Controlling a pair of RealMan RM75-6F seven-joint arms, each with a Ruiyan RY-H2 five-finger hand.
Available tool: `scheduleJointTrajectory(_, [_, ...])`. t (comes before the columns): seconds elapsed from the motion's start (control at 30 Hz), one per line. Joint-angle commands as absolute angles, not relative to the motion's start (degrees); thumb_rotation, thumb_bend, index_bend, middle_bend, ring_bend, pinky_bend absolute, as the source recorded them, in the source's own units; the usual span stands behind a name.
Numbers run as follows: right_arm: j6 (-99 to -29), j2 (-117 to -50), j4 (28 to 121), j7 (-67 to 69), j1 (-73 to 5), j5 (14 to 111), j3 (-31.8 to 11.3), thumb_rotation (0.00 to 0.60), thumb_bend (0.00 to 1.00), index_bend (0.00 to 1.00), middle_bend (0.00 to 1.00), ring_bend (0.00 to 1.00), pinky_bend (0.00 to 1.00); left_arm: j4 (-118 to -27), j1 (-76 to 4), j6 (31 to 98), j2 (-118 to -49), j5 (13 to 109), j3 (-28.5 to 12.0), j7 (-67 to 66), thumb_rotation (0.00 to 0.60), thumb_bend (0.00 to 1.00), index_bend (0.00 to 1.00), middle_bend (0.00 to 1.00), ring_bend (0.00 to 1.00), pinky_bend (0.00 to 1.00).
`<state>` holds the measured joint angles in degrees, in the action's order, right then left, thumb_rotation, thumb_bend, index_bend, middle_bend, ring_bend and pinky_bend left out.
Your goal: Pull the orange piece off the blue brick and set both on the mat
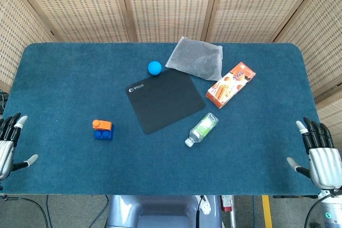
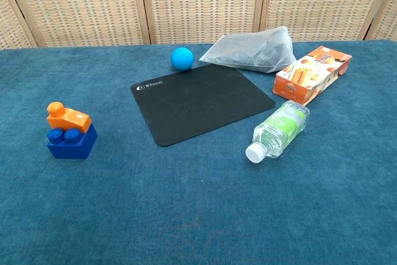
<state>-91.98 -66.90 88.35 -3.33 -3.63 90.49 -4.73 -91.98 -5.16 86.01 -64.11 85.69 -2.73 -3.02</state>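
Observation:
An orange piece (image 1: 101, 125) (image 2: 67, 117) sits stacked on top of a blue brick (image 1: 104, 134) (image 2: 72, 142) on the blue tablecloth, left of the black mat (image 1: 165, 100) (image 2: 200, 101). My left hand (image 1: 7, 143) hangs at the table's near left edge, fingers spread and holding nothing, well apart from the brick. At the near right edge my right hand (image 1: 319, 156) is likewise spread and empty. The chest view shows neither hand.
A blue ball (image 1: 154, 68) (image 2: 182, 58) touches the mat's far edge. A grey plastic bag (image 1: 196, 59) (image 2: 251, 50) and an orange snack box (image 1: 231, 84) (image 2: 313, 73) lie at the right back. A small bottle (image 1: 202, 129) (image 2: 278, 130) lies on its side by the mat's right corner.

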Motion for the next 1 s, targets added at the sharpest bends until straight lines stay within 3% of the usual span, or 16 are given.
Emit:
scheduleJointTrajectory(0.03, [-92.07, -66.80, 88.49, -3.36, -3.59, 90.56, -4.73, 0.600, 0.00, 0.00, 0.00, 0.00, 0.00, -91.94, -5.14, 85.93, -64.08, 85.62, -2.70, -3.06, 0.600, 0.00, 0.00, 0.00, 0.00, 0.00])
scheduleJointTrajectory(0.3, [-91.77, -66.99, 88.69, -4.16, -3.64, 90.86, -4.49, 0.600, 0.00, 0.00, 0.00, 0.00, 0.00, -90.99, -7.81, 81.80, -64.71, 83.96, -3.94, -3.60, 0.600, 0.00, 0.00, 0.00, 0.00, 0.00])
scheduleJointTrajectory(0.53, [-90.33, -67.35, 88.35, -4.72, -4.23, 89.91, -4.79, 0.600, 0.00, 0.00, 0.00, 0.00, 0.00, -87.18, -18.33, 65.98, -67.92, 79.31, -7.33, -4.70, 0.600, 0.04, 0.00, 0.00, 0.00, 0.00])
scheduleJointTrajectory(0.63, [-90.05, -67.49, 88.26, -4.95, -4.39, 89.67, -4.93, 0.600, 0.00, 0.00, 0.00, 0.00, 0.00, -85.28, -21.57, 61.07, -69.64, 78.60, -7.68, -3.79, 0.600, 0.09, 0.08, 0.02, 0.00, 0.00])
scheduleJointTrajectory(0.77, [-89.77, -67.76, 88.05, -5.24, -4.58, 89.42, -5.07, 0.600, 0.00, 0.00, 0.00, 0.00, 0.00, -83.32, -25.48, 55.88, -72.04, 77.17, -8.39, -3.66, 0.600, 0.14, 0.23, 0.15, 0.00, 0.00])
scheduleJointTrajectory(1.0, [-88.97, -68.21, 87.46, -5.46, -4.93, 88.77, -5.23, 0.600, 0.00, 0.00, 0.00, 0.00, 0.00, -85.05, -28.61, 52.29, -72.73, 73.44, -9.54, -5.20, 0.600, 0.15, 0.27, 0.20, 0.00, 0.00])
